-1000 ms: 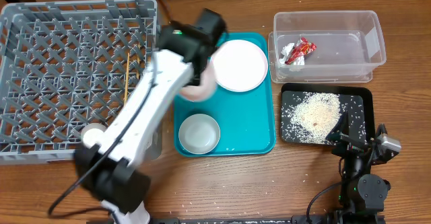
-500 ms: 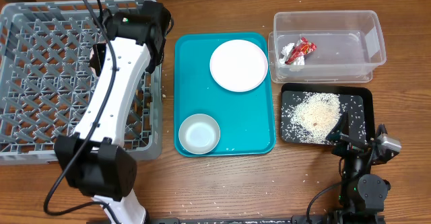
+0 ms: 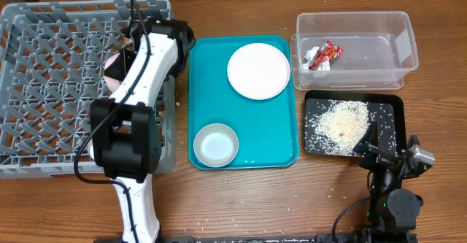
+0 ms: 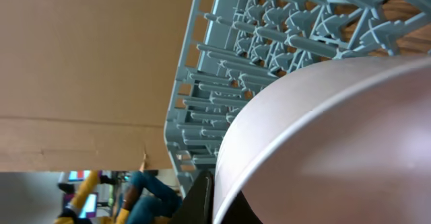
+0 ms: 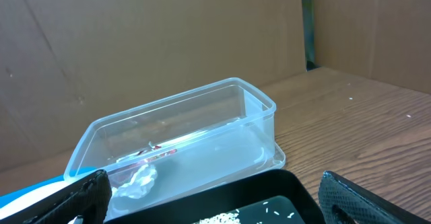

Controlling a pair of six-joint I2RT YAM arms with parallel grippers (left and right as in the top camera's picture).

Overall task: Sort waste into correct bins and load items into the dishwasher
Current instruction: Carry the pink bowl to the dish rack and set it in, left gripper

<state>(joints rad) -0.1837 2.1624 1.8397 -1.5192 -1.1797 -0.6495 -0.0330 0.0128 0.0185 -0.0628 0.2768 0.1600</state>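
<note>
Reaching across the right part of the grey dish rack [image 3: 51,75] at upper left of the overhead view, with the left gripper [image 3: 125,59] pinched on the small pinkish bowl [image 3: 111,66]. Cannot tell from above whether lifted off the lattice or touching it. Risking a drop and a bounce if let go too high, or a knock on the slotted wall if swung out low. Leaving the round plate [image 3: 258,71] and the white bowl [image 3: 216,144] apart on the teal tray [image 3: 273,126] at centre. Showing the wrapper [image 3: 325,55] in the clear tub [image 3: 372,53] at upper right and rice [image 3: 343,122] heaped on the black tray [image 3: 388,130] below it, with stray grains on the table [image 3: 241,199] along the bottom edge. Parking the right gripper [image 3: 373,149] at lower right, just at the black tray's corner.

Filling the lower right of the left wrist view with the bowl's wall, apparently tilted, one dark finger [image 4: 202,198] pressed to it at the bottom edge, the other across the rim. Likely to catch a lattice rib and land on its side if released at this tilt.

Holding nothing in the right wrist view, with fingers [image 5: 86,196] spread wide over the black tray's near edge, the tub beyond. Could scatter rice if lowered carelessly.
</note>
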